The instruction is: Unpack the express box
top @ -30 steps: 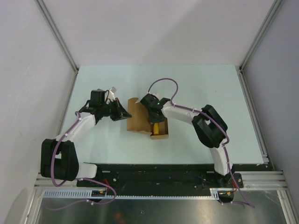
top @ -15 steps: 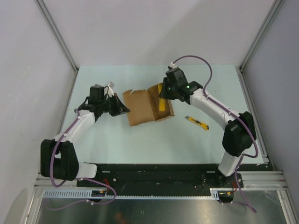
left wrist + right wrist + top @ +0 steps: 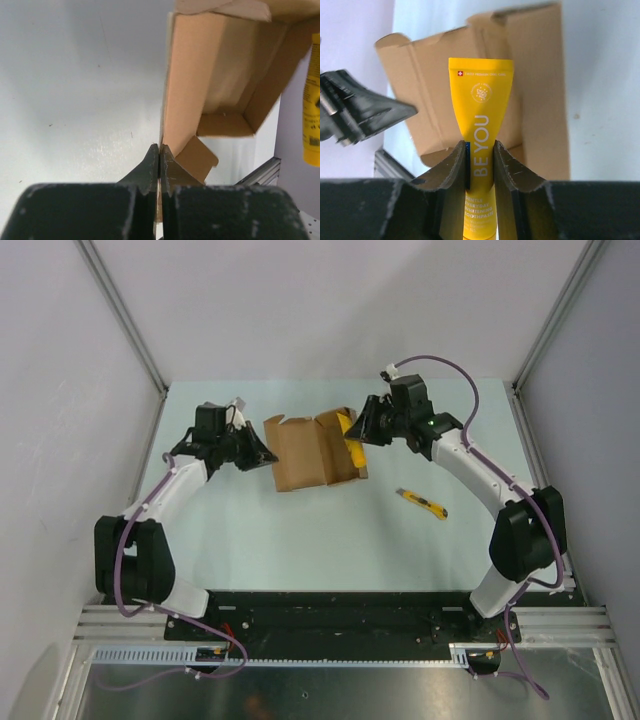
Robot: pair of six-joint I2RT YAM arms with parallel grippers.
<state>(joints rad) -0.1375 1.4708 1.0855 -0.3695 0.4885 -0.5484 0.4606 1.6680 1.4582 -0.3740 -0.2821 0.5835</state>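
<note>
The express box (image 3: 305,452) is a brown cardboard carton, open, at the table's far middle. My left gripper (image 3: 268,457) is shut on its left flap edge; the left wrist view shows the flap pinched between the fingertips (image 3: 160,152) and the box interior (image 3: 225,80). My right gripper (image 3: 362,432) is shut on a yellow toothpaste tube (image 3: 351,445) at the box's right side. In the right wrist view the tube (image 3: 480,110) stands between the fingers (image 3: 455,165), with the box (image 3: 540,90) behind it. The tube also shows at the left wrist view's right edge (image 3: 312,100).
A slim yellow utility knife (image 3: 421,503) lies on the table right of the box. Grey walls and aluminium posts (image 3: 120,315) bound the table on three sides.
The right gripper has lifted the yellow tube out of the box and moved it toward the back. The box has been pulled and turned toward the back. The left gripper moved back with it.
</note>
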